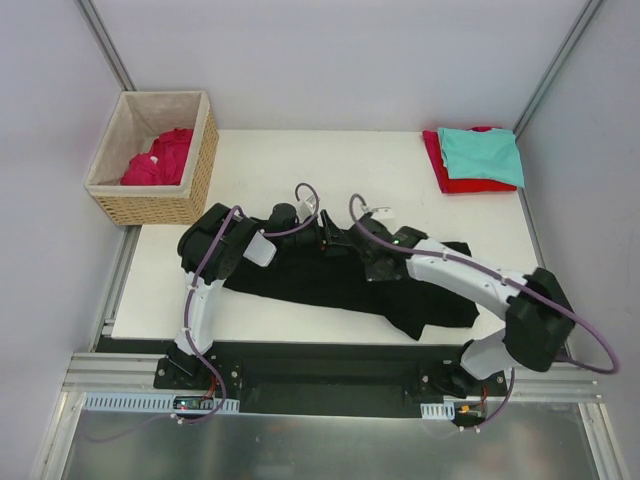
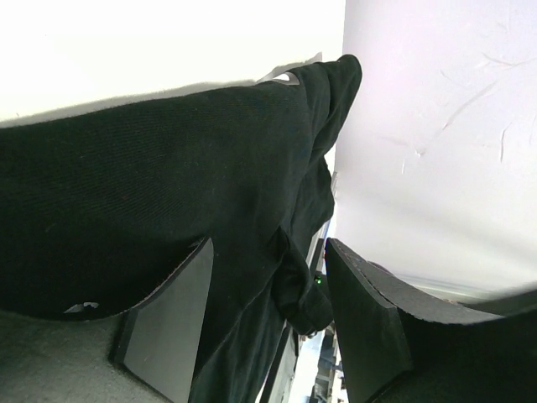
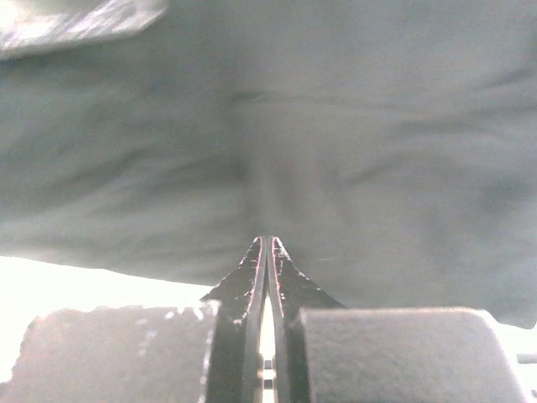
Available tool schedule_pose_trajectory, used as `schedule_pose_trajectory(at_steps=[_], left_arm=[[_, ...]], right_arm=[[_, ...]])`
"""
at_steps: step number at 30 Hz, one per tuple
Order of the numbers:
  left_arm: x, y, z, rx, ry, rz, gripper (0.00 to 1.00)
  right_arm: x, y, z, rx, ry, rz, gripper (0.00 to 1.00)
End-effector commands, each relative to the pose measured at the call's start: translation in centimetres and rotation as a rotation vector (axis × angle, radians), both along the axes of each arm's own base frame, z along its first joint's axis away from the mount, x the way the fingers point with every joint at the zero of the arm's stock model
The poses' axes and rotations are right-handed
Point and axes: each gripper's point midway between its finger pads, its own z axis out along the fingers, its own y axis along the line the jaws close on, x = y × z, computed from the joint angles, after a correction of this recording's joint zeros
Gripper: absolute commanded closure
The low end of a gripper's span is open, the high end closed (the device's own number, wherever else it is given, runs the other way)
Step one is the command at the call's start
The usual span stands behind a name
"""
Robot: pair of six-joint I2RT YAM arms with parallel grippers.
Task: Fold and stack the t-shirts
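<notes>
A large black t-shirt (image 1: 330,285) lies crumpled across the front of the table (image 1: 300,160). My left gripper (image 1: 332,238) is over its back edge. In the left wrist view the left gripper (image 2: 268,311) is open, with a hanging fold of the black t-shirt (image 2: 168,168) between the fingers (image 2: 168,327). My right gripper (image 1: 364,252) is beside the left one, and in its wrist view the right gripper (image 3: 268,243) is shut and empty, above the black t-shirt (image 3: 336,126). A teal t-shirt (image 1: 482,152) lies folded on a red t-shirt (image 1: 455,182) at the back right.
A wicker basket (image 1: 160,205) with beige lining stands off the table's back left corner and holds a crimson-pink shirt (image 1: 160,160). White walls enclose the table on three sides. The two arms reach close together over the middle.
</notes>
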Motion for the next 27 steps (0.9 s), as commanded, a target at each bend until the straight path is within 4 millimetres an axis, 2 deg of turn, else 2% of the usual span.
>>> schedule_pose_trajectory(at_steps=[1, 3, 8, 14, 21, 23, 27], left_arm=[[-0.2, 0.1, 1.0, -0.005, -0.054, -0.010, 0.44], [-0.1, 0.1, 1.0, -0.006, -0.052, -0.009, 0.44], [-0.1, 0.1, 1.0, -0.001, -0.053, -0.011, 0.44], [-0.2, 0.2, 0.8, 0.003, -0.049, -0.008, 0.44], [-0.2, 0.2, 0.7, 0.005, -0.048, -0.012, 0.44], [-0.2, 0.2, 0.6, 0.007, -0.047, -0.011, 0.44], [-0.2, 0.2, 0.6, 0.008, -0.046, -0.013, 0.44]], right_arm=[[1.1, -5.4, 2.3, -0.080, -0.086, -0.087, 0.99], [1.2, -6.6, 1.6, -0.101, -0.072, -0.112, 0.99], [0.6, -6.4, -1.3, -0.094, -0.011, -0.123, 0.99], [-0.3, -3.8, -4.5, -0.074, 0.071, -0.083, 1.00], [-0.9, 1.4, -5.3, -0.043, 0.099, 0.014, 0.99], [-1.1, 2.3, -5.2, -0.034, 0.105, 0.035, 0.99], [-1.6, 2.7, -5.3, -0.033, 0.114, 0.048, 0.99]])
